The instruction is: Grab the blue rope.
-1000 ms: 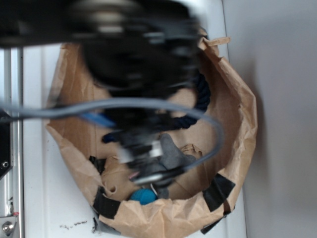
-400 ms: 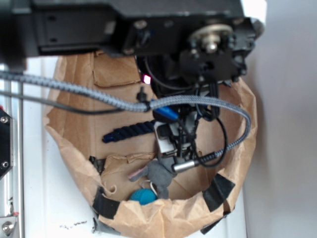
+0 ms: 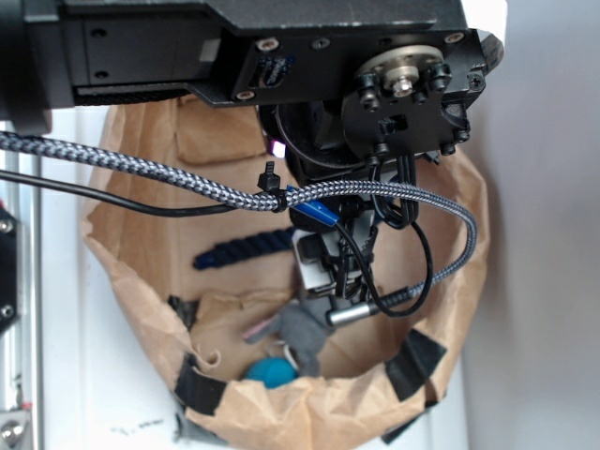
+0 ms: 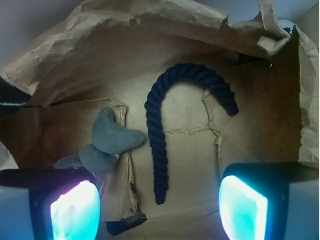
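The blue rope (image 4: 159, 145) lies on the floor of the paper bag (image 4: 150, 20), bent like a cane with its hook at the far end. In the wrist view its straight near end reaches down between my two glowing fingers (image 4: 75, 210). My gripper (image 4: 159, 210) is open and hangs above the rope, with nothing held between the pads. In the exterior view only the rope's left part (image 3: 246, 247) shows; the rest is hidden under my arm (image 3: 375, 103).
A grey plush toy (image 4: 112, 142) lies just left of the rope, also seen as the plush toy (image 3: 300, 330) near a teal ball (image 3: 272, 371). The bag's crumpled walls (image 3: 450, 234) ring the space. A grey braided cable (image 3: 141, 167) crosses above. Black tape (image 4: 125, 225) is stuck to the bag floor.
A second ago the arm was a blur over the bag's left and middle. It has swung right and settled, uncovering the rope's left part. Since 0.4 s ago almost nothing moved.
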Motion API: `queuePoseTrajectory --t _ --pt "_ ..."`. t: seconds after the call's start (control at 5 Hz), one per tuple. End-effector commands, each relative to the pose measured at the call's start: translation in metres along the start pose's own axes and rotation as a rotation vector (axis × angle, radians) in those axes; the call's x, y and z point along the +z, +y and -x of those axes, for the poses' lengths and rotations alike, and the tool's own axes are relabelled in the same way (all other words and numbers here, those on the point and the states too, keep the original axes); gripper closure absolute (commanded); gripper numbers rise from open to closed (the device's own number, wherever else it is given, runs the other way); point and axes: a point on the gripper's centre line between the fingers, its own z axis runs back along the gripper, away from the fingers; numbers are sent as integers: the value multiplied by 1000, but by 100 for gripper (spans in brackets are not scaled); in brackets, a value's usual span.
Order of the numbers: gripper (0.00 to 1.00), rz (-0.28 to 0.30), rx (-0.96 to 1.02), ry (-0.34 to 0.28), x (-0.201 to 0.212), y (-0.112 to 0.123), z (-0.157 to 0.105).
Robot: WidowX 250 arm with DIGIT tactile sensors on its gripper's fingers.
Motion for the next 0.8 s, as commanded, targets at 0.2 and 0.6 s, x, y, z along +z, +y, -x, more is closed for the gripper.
queuePoseTrajectory --t 0.2,0.6 --pt "0 58 -12 -254 -58 1 -10" --pt "0 5 15 -253 -84 -11 -26"
